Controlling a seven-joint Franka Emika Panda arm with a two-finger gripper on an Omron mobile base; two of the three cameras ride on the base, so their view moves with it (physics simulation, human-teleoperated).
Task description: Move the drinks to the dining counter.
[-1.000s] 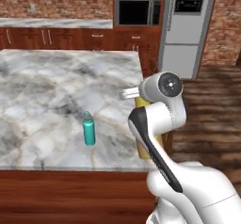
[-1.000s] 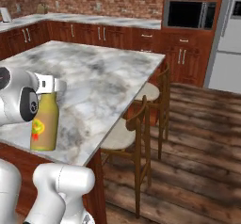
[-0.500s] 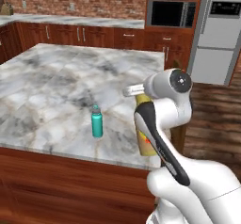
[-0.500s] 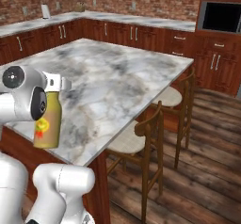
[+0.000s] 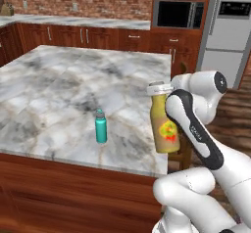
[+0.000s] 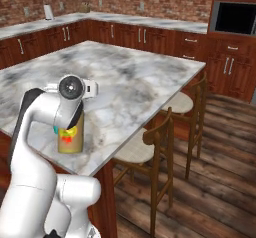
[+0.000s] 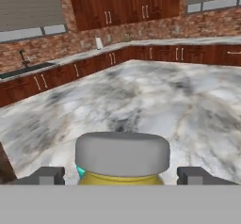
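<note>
Jaws: gripper [image 7: 121, 175] is clamped on the yellow bottle's [image 5: 165, 125] neck, below its grey cap.
Change: views have swung since a second ago; base moved, yellow bottle moved with the gripper.
Meaning: yellow bottle is still being carried.
Yellow bottle: upright near bench [image 5: 49, 90] edge, red label.
Teal bottle [image 5: 101, 126]: upright, on bench nearby.

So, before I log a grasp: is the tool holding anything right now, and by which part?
The yellow bottle is held, by its neck. The tool grips the yellow bottle just below its cap; the bottle hangs above the dining counter.
</note>
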